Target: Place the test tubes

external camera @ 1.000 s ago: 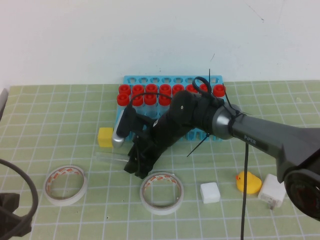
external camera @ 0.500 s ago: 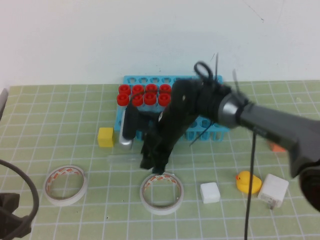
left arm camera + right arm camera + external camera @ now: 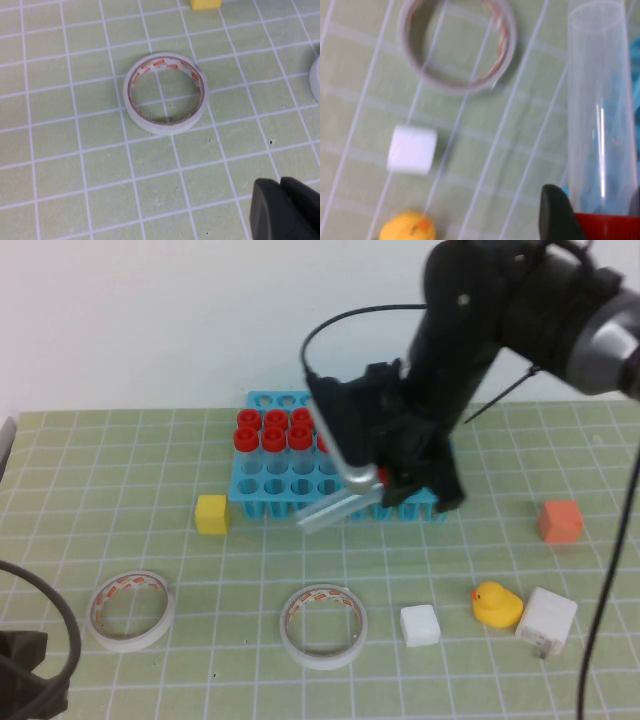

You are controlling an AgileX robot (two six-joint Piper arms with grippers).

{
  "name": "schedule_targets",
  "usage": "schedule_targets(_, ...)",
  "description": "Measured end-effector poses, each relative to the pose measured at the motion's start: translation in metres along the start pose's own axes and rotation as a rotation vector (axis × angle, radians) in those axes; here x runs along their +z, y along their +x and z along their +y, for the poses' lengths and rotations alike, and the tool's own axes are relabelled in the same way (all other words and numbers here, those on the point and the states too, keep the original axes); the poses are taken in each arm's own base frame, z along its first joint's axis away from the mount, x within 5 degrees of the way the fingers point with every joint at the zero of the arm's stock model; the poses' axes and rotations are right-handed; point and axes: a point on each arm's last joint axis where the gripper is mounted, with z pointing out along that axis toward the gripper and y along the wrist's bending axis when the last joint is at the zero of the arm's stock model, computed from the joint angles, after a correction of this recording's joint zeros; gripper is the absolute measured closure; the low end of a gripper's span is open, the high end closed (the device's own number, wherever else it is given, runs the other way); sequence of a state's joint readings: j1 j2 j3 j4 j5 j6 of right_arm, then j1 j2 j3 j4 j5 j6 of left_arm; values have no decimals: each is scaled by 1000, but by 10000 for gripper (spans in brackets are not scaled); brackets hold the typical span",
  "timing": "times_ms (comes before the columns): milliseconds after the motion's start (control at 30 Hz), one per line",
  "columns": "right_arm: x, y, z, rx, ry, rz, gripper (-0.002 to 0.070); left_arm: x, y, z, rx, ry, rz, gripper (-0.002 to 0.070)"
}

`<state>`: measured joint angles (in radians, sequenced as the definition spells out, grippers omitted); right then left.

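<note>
Our right tool (image 3: 382,478) grips a tilted test tube (image 3: 335,510) by the front of the blue rack (image 3: 250,502); it may miss its hole. Our left tool (image 3: 285,210) sits clenched, far from the rack.

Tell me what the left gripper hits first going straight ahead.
Probably bare green mat, just short of the tape roll; depth is unclear. The left gripper sits parked near-left; the right gripper holds a test tube before the rack.
</note>
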<state>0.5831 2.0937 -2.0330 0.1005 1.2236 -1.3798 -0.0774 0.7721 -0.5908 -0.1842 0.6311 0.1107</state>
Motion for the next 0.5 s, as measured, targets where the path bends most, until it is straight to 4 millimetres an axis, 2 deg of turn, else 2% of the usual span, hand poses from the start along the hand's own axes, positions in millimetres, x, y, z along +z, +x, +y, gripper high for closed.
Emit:
schedule_targets(133, 10, 24, 13, -72, -75, 32, 388, 0, 1, 0, 1, 3, 9, 676)
schedule_targets(267, 41, 44, 40, -198, -231, 43, 388, 0, 1, 0, 6, 3, 9, 676)
schedule_targets(400, 69, 51, 59, -347, -287, 18, 388, 0, 1, 0, 6, 5, 9, 676)
schedule_targets(500, 78, 49, 62, -443, -259, 23, 388, 0, 1, 0, 6, 5, 9, 676)
